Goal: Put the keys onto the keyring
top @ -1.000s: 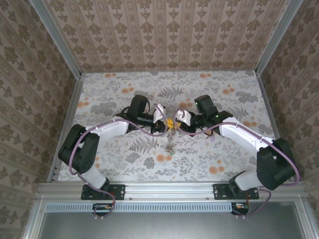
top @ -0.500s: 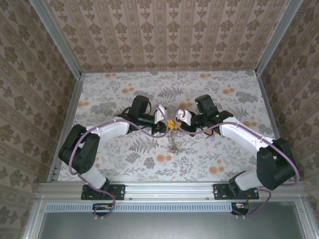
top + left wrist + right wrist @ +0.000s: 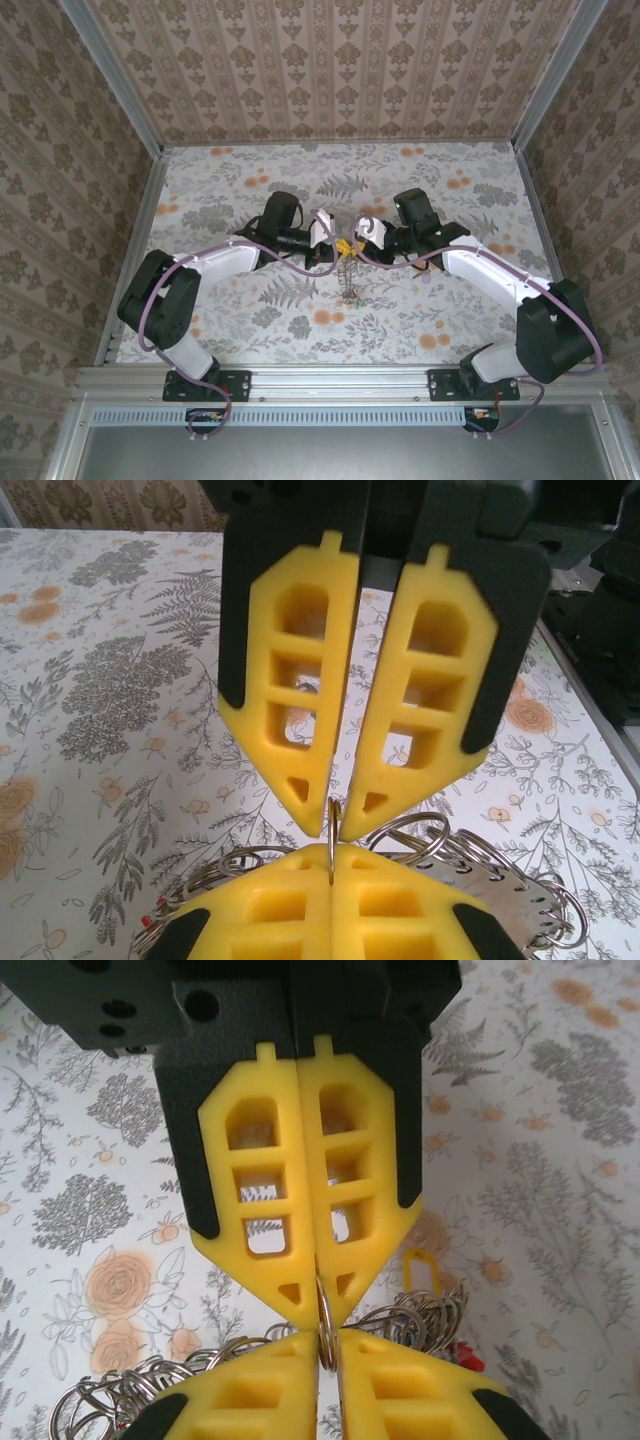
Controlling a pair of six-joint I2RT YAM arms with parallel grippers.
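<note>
My two grippers meet tip to tip above the middle of the table. The left gripper is shut on one thin silver ring, seen edge-on, and the right gripper is slightly open around it. I cannot tell whether that ring is the big keyring hoop. A bunch of small silver rings and keys hangs under the grippers. A red key head shows in the bunch. Most keys are hidden behind the fingers.
A yellow plastic tag hangs on the bunch. Patterned walls close in the back and both sides. A metal rail runs along the near edge by the arm bases.
Both grippers have stayed almost where they were, still meeting at the ring. The hanging bunch has swung a little to the right.
</note>
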